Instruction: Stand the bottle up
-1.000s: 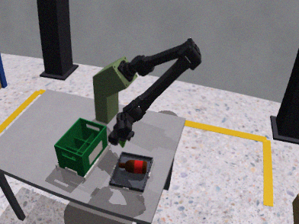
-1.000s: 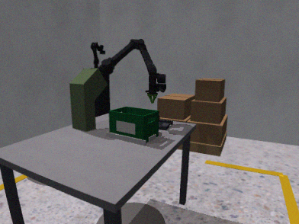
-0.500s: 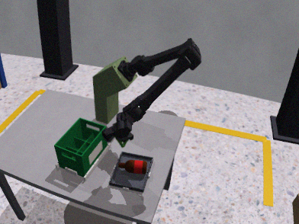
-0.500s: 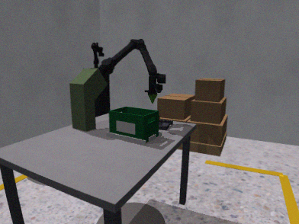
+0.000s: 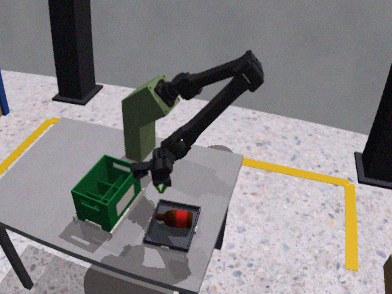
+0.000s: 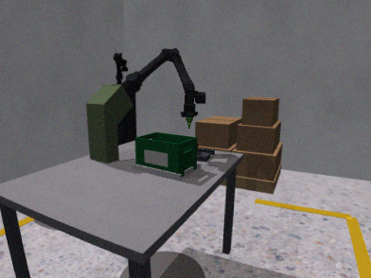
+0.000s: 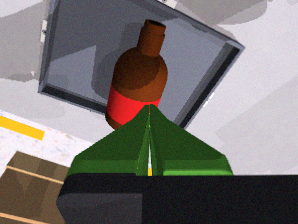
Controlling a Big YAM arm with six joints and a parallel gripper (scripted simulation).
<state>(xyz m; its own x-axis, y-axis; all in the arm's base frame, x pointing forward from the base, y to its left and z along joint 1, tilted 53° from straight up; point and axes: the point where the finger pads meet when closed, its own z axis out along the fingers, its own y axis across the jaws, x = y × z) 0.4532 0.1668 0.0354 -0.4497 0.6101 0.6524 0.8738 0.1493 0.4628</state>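
Brown bottle (image 5: 175,218) w/ red label lies on side in dark tray (image 5: 190,235), right of green crate (image 5: 95,200) on table (image 5: 50,150). Claw (image 5: 161,188) closed, empty, hangs above tray's far edge, apart from bottle.

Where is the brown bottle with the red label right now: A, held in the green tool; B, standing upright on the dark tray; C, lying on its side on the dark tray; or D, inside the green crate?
C: the brown bottle with the red label lies on its side on the dark square tray, beside the green plastic crate, while the green tool hangs shut and empty above it.
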